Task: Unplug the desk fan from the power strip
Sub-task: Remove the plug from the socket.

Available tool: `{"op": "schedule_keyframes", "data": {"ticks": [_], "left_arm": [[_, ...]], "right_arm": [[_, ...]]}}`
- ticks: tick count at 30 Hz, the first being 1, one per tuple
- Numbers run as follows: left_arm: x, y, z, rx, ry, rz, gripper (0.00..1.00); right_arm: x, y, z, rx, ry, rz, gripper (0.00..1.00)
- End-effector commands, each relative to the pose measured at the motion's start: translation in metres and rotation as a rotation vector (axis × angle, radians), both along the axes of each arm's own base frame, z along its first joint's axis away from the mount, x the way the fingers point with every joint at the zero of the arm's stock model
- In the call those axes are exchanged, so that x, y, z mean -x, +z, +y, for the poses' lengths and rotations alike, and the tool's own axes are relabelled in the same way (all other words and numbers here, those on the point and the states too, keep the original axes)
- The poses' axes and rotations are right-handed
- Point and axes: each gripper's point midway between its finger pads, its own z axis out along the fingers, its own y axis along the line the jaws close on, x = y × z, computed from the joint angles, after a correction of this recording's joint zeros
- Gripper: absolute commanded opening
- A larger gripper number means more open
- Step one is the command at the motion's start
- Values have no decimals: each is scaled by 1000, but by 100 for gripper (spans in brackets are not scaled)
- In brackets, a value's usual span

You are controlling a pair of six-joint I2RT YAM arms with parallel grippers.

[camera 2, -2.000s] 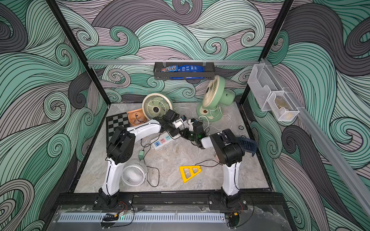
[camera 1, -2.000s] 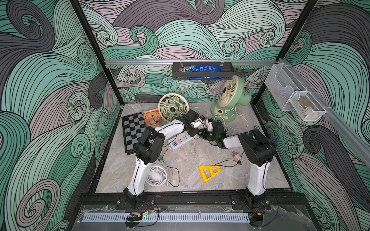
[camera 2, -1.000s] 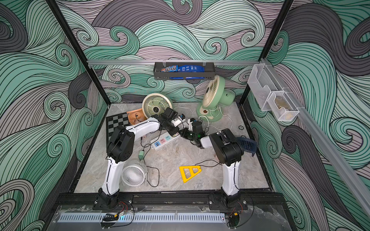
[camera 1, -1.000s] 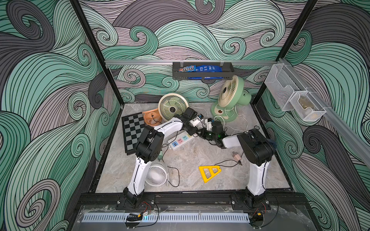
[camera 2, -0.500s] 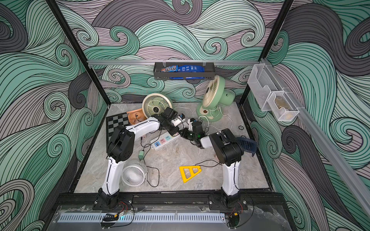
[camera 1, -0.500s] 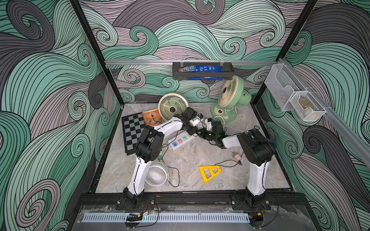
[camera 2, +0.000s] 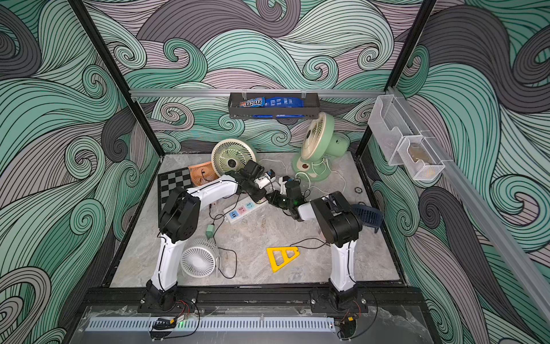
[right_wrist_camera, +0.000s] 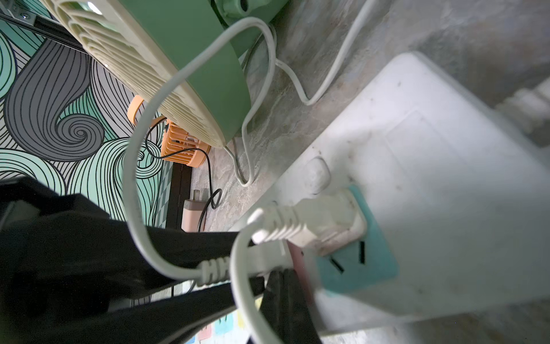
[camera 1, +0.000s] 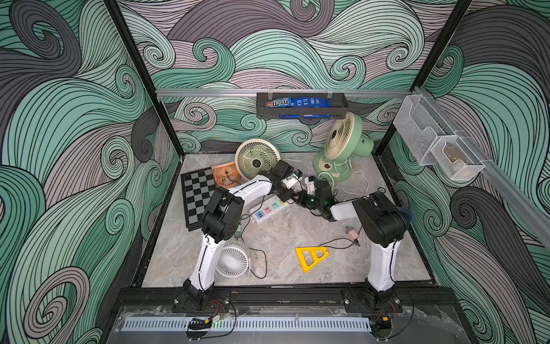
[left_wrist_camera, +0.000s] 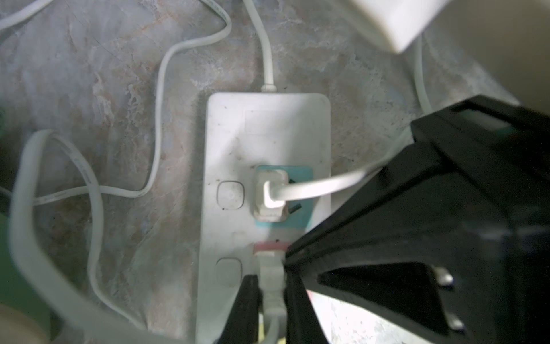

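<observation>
Where the two arms meet over the middle of the marble table (camera 1: 297,232), the power strip (camera 1: 269,210) lies flat and slantwise. Its blue USB end points toward the near left, and its far-right end is hidden under the wrists in both top views. In the left wrist view, the strip's white cord (left_wrist_camera: 267,53) leaves that far end, and two white plugs sit in the last sockets. The teal-socket plug (left_wrist_camera: 270,193) has its cable running off sideways, and the pink-socket plug (left_wrist_camera: 270,278) sits in the socket next to it. The left gripper (left_wrist_camera: 269,287) is clenched on the pink-socket plug, with a black finger pressed to each flank. The right gripper (right_wrist_camera: 253,269) comes in from the right with its jaws drawn together and its tip at the same plug. That plug's ribbed collar (right_wrist_camera: 212,271) lies along its fingers, but whether they pinch it cannot be told. Beyond the strip, a round cream fan (camera 1: 257,159) stands at far centre and a green pedestal fan (camera 1: 342,149) at far right. A small white fan (camera 1: 232,260) lies at near left.
</observation>
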Motion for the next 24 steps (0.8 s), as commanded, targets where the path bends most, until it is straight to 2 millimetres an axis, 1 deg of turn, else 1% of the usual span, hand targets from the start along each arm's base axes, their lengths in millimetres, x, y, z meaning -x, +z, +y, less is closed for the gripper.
{"op": "schedule_keyframes", "data": {"ticks": [1,6,8,10,11,13,16,20,22,24], "left_arm": [[6,7,-4,35,-39,28,0],[21,9,-15,-64,-135,-110,0],[15,13,-15,-90,-99,-155,0],[9,18,-13,-66,-74,-138,0],[5,22,-11,-26,-53,-96,0],[-1,22,-6,19,-27,-31,0],[4,17,-3,17,-43,16,0],[14,13,-6,23,-93,25,0],[18,12,-9,-7,-120,-19,0],[16,14,-9,-20,-96,-60,0]], "right_arm": [[30,-64,-13,102,-14,200,2],[29,-63,-12,98,-14,195,2],[29,-64,-12,100,-13,200,2],[29,-63,-12,99,-14,196,2],[29,-64,-12,100,-14,197,2],[30,-64,-12,98,-11,198,2],[30,-64,-12,99,-14,198,2],[30,-64,-12,99,-13,198,2],[31,-64,-12,100,-12,200,2],[31,-64,-12,100,-12,200,2]]}}
